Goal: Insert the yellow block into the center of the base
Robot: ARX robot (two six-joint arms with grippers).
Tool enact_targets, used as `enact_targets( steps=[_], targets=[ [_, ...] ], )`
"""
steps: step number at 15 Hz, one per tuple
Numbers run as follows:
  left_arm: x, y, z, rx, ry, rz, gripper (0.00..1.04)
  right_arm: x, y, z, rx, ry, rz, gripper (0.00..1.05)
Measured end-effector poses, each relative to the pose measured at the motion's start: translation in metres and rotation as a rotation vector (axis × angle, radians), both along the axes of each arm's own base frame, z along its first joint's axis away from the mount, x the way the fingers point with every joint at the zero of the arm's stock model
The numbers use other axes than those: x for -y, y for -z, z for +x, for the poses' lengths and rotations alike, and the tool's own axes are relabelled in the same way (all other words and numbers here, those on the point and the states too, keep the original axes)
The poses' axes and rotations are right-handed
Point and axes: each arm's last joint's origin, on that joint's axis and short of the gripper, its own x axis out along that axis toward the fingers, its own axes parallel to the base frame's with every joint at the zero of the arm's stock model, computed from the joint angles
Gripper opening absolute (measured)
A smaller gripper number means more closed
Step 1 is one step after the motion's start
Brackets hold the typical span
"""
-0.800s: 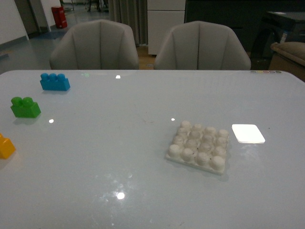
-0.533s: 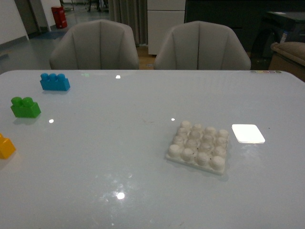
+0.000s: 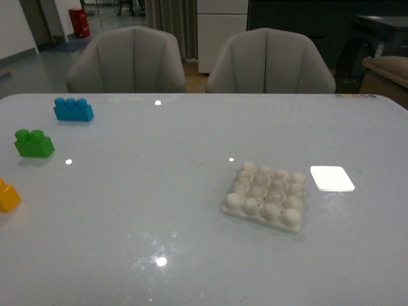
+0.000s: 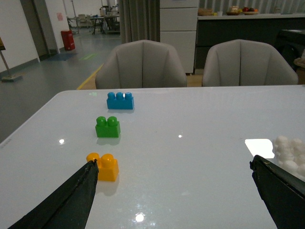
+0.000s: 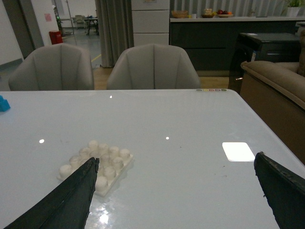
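The yellow block lies at the table's left edge, half cut off in the front view; it shows whole in the left wrist view, just beyond one fingertip. The white studded base sits right of centre, with nothing on it, and also shows in the right wrist view and at the edge of the left wrist view. My left gripper is open and empty above the table. My right gripper is open and empty, with the base beside one finger. Neither arm shows in the front view.
A green two-stud brick and a blue three-stud brick lie at the far left. Two grey chairs stand behind the table's far edge. A bright light reflection lies right of the base.
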Motion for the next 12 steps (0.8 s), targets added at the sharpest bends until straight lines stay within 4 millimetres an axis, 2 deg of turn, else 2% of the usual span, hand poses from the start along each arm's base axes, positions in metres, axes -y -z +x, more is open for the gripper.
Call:
enact_targets(
  steps=[1, 2, 4, 6, 7, 8, 10, 11, 12],
  targets=[
    [0.000, 0.000, 0.000, 0.000, 0.000, 0.000, 0.98, 0.001, 0.002, 0.000, -0.047, 0.019, 0.014, 0.98],
    [0.000, 0.000, 0.000, 0.000, 0.000, 0.000, 0.98, 0.006, -0.003, 0.009, -0.115, 0.061, 0.078, 0.98],
    [0.000, 0.000, 0.000, 0.000, 0.000, 0.000, 0.98, 0.017, -0.034, 0.033, -0.033, 0.109, 0.110, 0.98],
    [0.000, 0.000, 0.000, 0.001, 0.000, 0.000, 0.98, 0.020, -0.061, 0.066, 0.024, 0.076, 0.104, 0.98],
    [0.000, 0.000, 0.000, 0.000, 0.000, 0.000, 0.98, 0.020, -0.074, 0.093, 0.022, 0.058, 0.105, 0.98],
    [0.000, 0.000, 0.000, 0.000, 0.000, 0.000, 0.98, 0.021, -0.082, 0.130, -0.050, 0.044, 0.118, 0.98],
    [0.000, 0.000, 0.000, 0.000, 0.000, 0.000, 0.98, 0.016, -0.071, 0.201, -0.265, 0.015, 0.143, 0.98],
    [0.000, 0.000, 0.000, 0.000, 0.000, 0.000, 0.98, 0.010, -0.058, 0.236, -0.379, -0.004, 0.150, 0.98],
    [0.000, 0.000, 0.000, 0.000, 0.000, 0.000, 0.98, 0.003, -0.044, 0.260, -0.475, -0.027, 0.156, 0.98]
  ],
)
